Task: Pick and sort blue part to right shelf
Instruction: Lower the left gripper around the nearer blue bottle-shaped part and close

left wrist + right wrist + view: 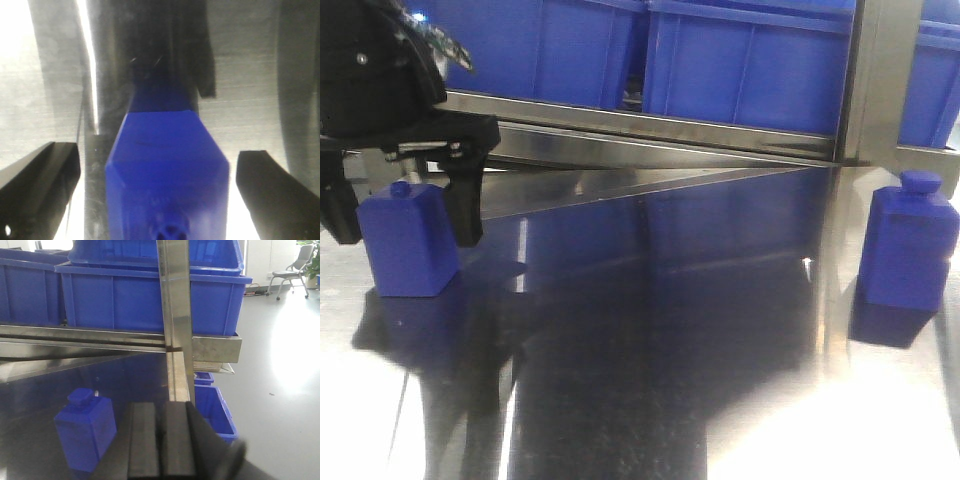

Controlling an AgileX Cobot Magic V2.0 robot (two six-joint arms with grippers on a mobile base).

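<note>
The blue part stands upright on the shiny steel table at the left, its small cap near one corner. My left gripper is open and straddles it, one black finger on each side. In the left wrist view the blue part fills the middle, with a gap of bright table between it and each of the fingers. My right gripper is shut on nothing, low in front of the steel post of the right shelf. The shelf's front rail runs behind the table.
A taller blue bottle with a bigger cap stands at the right by the shelf post; in the right wrist view this bottle is left of the shut fingers. Large blue bins sit on the shelf. A small blue bin rests on the floor.
</note>
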